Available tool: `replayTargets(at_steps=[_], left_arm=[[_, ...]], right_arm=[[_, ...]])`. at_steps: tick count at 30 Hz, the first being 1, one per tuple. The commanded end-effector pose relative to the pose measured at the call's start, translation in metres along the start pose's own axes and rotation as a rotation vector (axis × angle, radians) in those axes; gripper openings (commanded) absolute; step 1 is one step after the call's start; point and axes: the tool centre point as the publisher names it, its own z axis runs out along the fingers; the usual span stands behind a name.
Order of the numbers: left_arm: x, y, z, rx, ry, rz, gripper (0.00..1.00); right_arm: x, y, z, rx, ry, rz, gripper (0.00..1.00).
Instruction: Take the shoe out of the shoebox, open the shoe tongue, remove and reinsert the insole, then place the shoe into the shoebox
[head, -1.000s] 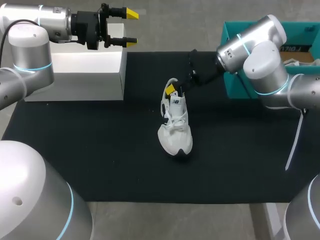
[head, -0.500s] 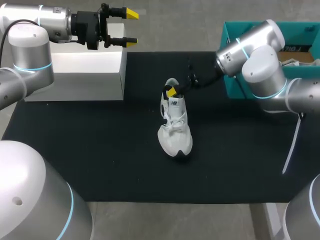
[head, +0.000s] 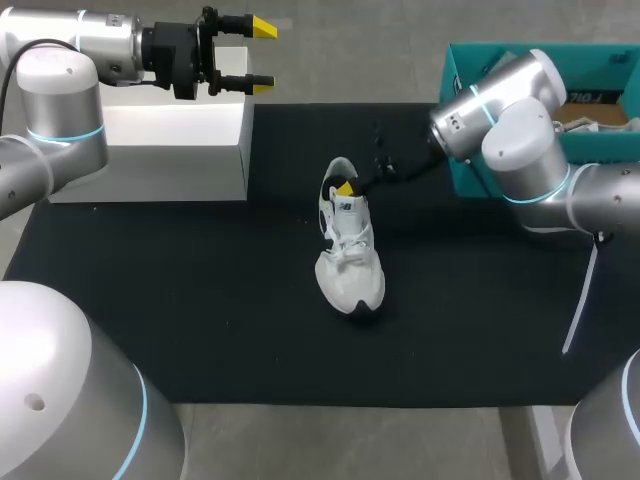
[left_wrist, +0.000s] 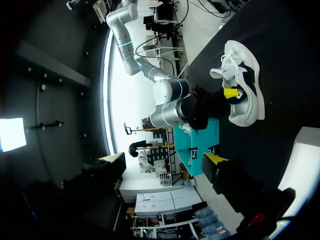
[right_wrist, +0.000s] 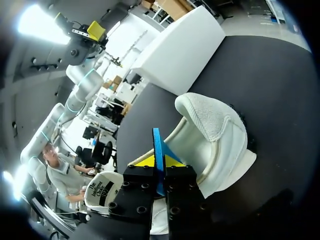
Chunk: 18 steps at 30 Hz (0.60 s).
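White mesh sneaker (head: 350, 255) on sole mid black counter (head: 200, 300), outside teal shoebox (head: 465, 100). Right jaws in heel opening, pinching thin blue insole (right_wrist: 158, 150) edge, likely for pull-out. Left jaws spread, parked above white block (head: 170, 140), out of way.

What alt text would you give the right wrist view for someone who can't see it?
The right gripper is shut on a thin blue edge, probably the insole, at the heel opening of a white shoe on the black mat. A white block sits beyond the shoe.
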Motion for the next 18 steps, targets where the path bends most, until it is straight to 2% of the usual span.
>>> replayTargets(at_steps=[1, 4, 5, 6, 7, 18], left_arm=[[0.000, 0.000, 0.000, 0.000, 0.002, 0.002, 1.00], [0.000, 0.000, 0.000, 0.000, 0.002, 0.002, 1.00], [0.000, 0.000, 0.000, 0.000, 0.002, 0.002, 1.00], [0.000, 0.000, 0.000, 0.000, 0.002, 0.002, 1.00], [0.000, 0.000, 0.000, 0.000, 0.002, 0.002, 1.00], [0.000, 0.000, 0.000, 0.000, 0.002, 0.002, 1.00]], right_arm=[[-0.004, -0.002, 0.007, 0.014, 0.004, 0.010, 0.00], [-0.004, -0.004, 0.006, 0.009, 0.006, 0.017, 0.00], [-0.003, -0.003, 0.005, 0.007, 0.004, 0.014, 0.25], [-0.002, -0.003, 0.004, 0.007, 0.003, 0.013, 0.38], [0.000, -0.002, 0.003, 0.005, -0.005, 0.003, 1.00], [0.007, 0.010, -0.003, 0.026, -0.056, -0.042, 1.00]])
